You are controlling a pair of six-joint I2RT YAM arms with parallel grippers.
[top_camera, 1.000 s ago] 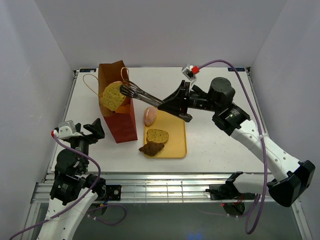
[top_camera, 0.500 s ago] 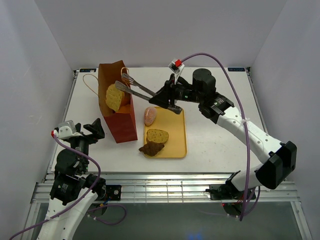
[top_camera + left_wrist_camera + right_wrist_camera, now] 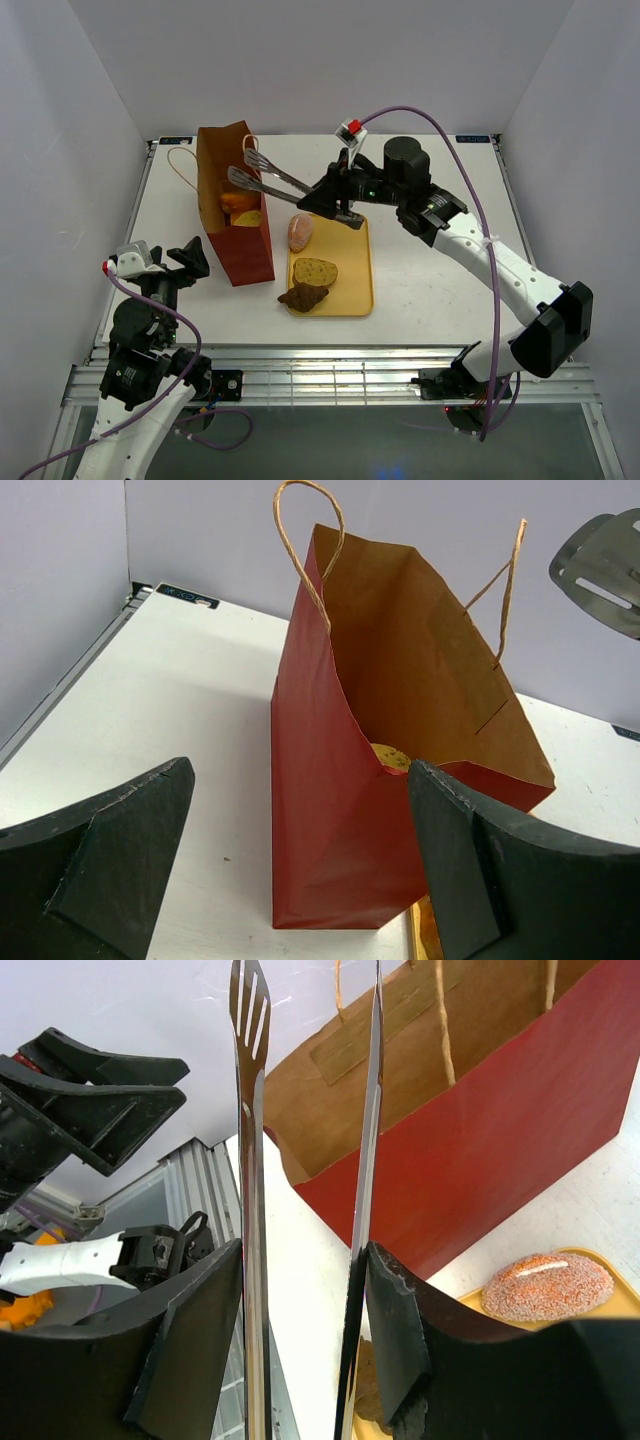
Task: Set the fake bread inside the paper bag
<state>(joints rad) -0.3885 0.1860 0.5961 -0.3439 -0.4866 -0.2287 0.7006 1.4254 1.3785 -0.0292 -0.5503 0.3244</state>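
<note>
The reddish-brown paper bag point(image 3: 245, 250) stands upright on the left of the table, mouth open. Orange and yellow fake bread point(image 3: 240, 205) lies inside it; a yellow piece point(image 3: 390, 756) shows through the bag's point(image 3: 340, 830) mouth. My right gripper point(image 3: 335, 195) is shut on silver tongs point(image 3: 262, 175), whose spread, empty tips hover over the bag's mouth. The right wrist view shows the gripper point(image 3: 305, 1260) pressing both arms of the tongs point(image 3: 250, 1160). A pink roll point(image 3: 300, 232), a speckled slice point(image 3: 315, 270) and a brown croissant point(image 3: 303, 296) lie by the bag. My left gripper point(image 3: 190, 260) stands open and empty left of the bag.
A flat yellow tray point(image 3: 358, 265) right of the bag carries the slice and croissant, with the pink roll point(image 3: 548, 1285) at its far left corner. The bag's cord handles point(image 3: 300, 540) stick up and out. White walls close in the table on three sides.
The speckled yellow piece held in the tongs has dropped into the bag. The tongs have sprung apart, and the right arm has swung left toward the bag. The left arm is still.
</note>
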